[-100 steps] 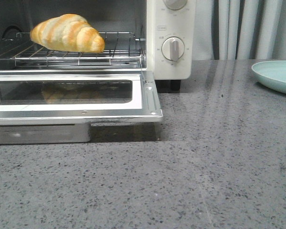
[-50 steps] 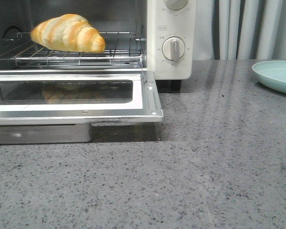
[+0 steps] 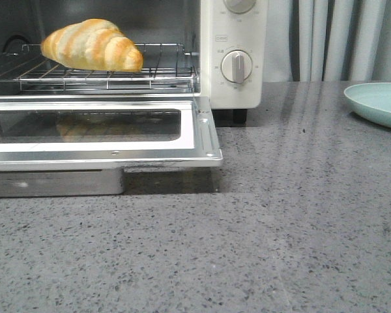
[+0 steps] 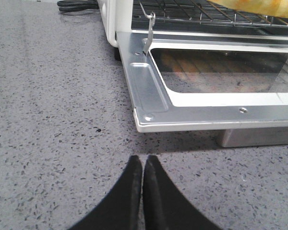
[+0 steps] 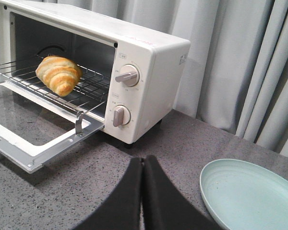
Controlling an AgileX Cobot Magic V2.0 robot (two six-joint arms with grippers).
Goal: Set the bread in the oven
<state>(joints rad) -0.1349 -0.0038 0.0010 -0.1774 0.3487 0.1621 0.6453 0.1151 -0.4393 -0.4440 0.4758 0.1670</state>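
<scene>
1. The bread [image 3: 92, 44] lies on the wire rack [image 3: 163, 70] inside the oven [image 3: 231, 88], upper left of the front frame. One tapered end points toward the knob side.
2. The door [image 3: 202, 134] is dropped flat, its glass window facing up, overhanging the grey surface [image 3: 280, 228].
3. Left end effector [image 4: 143, 165]: fingers pressed together, holding nothing, low over the surface just short of the door's near corner.
4. Right end effector [image 5: 143, 167]: also closed and empty, well back from the oven. A pale green plate [image 5: 252, 194] sits bare, lower right of that wrist frame.
5. Judgement: the placing looks done; the door is still down.
6. Risk: the left arm sits close to the door corner. A careless swing could clip the metal edge and jolt the oven.
7. Risk: the roll rests toward the front of the rack. A jolt, or a hard door closure, could roll it out onto the glass.
</scene>
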